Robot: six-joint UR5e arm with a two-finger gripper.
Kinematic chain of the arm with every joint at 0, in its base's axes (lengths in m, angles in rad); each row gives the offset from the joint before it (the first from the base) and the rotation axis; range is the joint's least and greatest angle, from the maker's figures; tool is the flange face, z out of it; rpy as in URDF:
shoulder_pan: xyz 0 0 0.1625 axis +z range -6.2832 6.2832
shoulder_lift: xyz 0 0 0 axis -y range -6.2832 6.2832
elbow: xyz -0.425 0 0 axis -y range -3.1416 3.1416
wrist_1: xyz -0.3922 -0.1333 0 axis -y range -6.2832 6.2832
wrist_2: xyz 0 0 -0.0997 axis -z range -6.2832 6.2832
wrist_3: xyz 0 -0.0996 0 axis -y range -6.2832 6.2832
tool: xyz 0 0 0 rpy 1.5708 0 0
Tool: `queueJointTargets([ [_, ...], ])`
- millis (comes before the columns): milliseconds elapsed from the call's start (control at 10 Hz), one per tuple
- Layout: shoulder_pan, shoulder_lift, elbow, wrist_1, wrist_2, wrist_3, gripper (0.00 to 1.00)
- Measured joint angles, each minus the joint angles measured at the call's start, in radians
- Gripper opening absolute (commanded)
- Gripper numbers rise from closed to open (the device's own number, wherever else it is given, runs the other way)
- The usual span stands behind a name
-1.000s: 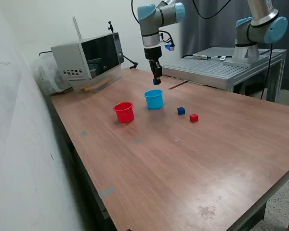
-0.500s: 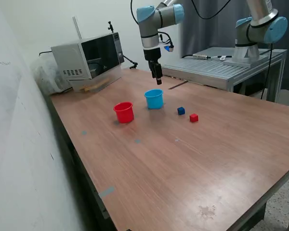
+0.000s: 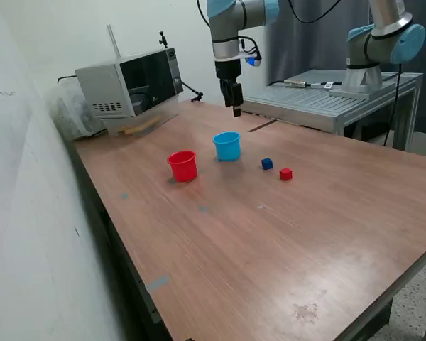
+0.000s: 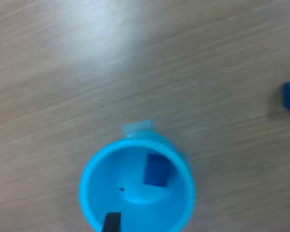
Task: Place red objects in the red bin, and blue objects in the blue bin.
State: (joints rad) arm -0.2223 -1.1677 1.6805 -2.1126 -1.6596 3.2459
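Blue cup: the light blue cup [image 3: 227, 145] stands on the brown surface [image 3: 284, 234], with the red cup [image 3: 183, 165] near it.
Inside the blue cup: the wrist view shows one dark blue cube [image 4: 157, 170] lying at the bottom.
Blue cube outside: a second blue cube [image 3: 267, 163] sits on the surface, near the blue cup.
Red cube: one red cube [image 3: 285, 173] sits just beside that blue cube.
Red cup: I cannot see inside it.
End effector: the end effector [image 3: 235, 108] hangs high above the blue cup, holding nothing; I cannot tell if its tips are spread or pressed together.
Done: one blue cube looks put away.
Left: one blue cube and one red cube, I think.
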Motion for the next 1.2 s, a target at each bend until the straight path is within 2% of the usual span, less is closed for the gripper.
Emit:
queueJointTargets([
  [200, 0.066, -0.047, 0.029, -0.002, 0.003, 0.000, 1.00],
  [500, 0.219, -0.104, 0.095, -0.015, 0.009, 0.004, 1.00],
  [700, 0.301, -0.120, 0.118, -0.037, 0.035, 0.007, 1.00],
  [900, 0.364, -0.117, 0.128, -0.069, 0.059, 0.008, 1.00],
  [1200, 0.420, -0.058, 0.125, -0.107, 0.073, 0.026, 1.00],
])
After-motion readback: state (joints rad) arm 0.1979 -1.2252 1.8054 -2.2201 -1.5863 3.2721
